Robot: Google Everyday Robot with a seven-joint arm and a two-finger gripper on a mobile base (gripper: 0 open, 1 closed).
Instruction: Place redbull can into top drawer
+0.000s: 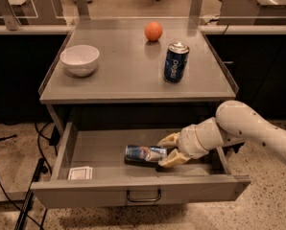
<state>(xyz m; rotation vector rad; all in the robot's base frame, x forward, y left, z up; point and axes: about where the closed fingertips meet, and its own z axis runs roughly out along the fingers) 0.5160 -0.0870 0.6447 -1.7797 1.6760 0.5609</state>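
One redbull can (144,153) is sideways in the top drawer (85,189), its end at your gripper (163,153); it's clamped.

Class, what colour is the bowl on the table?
The bowl is white, camera view; end effector is inside the top drawer.

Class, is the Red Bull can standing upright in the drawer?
No, the can is on its side in the drawer, with the claw at one end.

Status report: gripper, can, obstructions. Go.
Gripper inside open drawer, at redbull can right end. Can on its side, held just above drawer floor. White card front-left in drawer, apart from can.
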